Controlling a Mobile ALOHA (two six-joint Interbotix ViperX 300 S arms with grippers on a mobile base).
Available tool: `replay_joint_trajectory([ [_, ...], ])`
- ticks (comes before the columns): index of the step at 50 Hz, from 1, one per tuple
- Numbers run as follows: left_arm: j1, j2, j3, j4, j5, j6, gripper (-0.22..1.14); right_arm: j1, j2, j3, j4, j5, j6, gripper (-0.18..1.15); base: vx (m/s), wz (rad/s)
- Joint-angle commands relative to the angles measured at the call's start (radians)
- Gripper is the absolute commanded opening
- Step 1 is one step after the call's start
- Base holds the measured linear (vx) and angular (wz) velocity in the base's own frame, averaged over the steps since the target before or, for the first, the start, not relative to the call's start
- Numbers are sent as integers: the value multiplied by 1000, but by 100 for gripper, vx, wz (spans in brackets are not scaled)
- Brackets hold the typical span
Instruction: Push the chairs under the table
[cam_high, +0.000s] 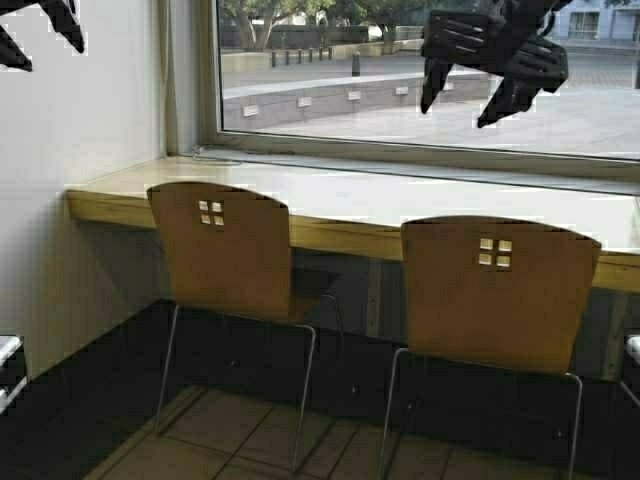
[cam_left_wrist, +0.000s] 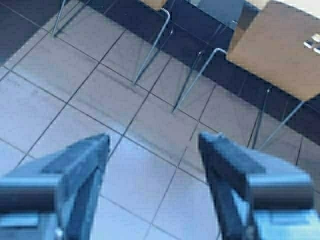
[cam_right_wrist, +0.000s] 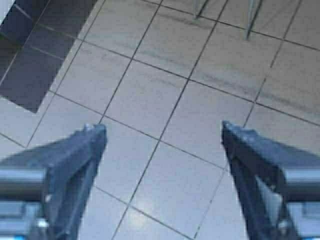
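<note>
Light-wood table (cam_high: 340, 235) running along the wall under a wide window (cam_high: 430, 75), pale glossy top, thick wooden front edge. Two tan plywood chairs drawn up to it, backs toward the camera: left chair (cam_high: 225, 250) with seat partly beneath the front edge, top of back level with the tabletop; right chair (cam_high: 495, 290) nearer the camera, back overlapping the front edge in the high view. Each back pierced by four small square cut-outs; thin chrome legs standing on a tiled floor (cam_high: 240, 435) bordered by dark tiles.

Left gripper (cam_left_wrist: 155, 145) raised, at the upper left corner of the high view, fingers spread wide, nothing between them; wrist view looking down on floor tiles, chrome legs and the right chair's back. Right gripper (cam_right_wrist: 162, 135) raised high at upper right, in front of the window, fingers likewise wide apart and holding nothing; only floor tiles and two leg ends beneath it.
</note>
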Motion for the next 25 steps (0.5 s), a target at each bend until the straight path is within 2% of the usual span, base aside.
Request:
replay_joint_trajectory([
  [1, -3, 0, -32, 0, -6, -3, 89, 3, -26, -25, -2, 0, -2, 100, -34, -5],
  [15, -3, 0, -17, 0, -8, -6, 89, -6, -12, -23, -3, 6, -3, 100, -30, -9],
  [25, -3, 15, -9, 0, -11, -5, 89, -14, 18, -32, 0, 20, 0, 100, -23, -21],
])
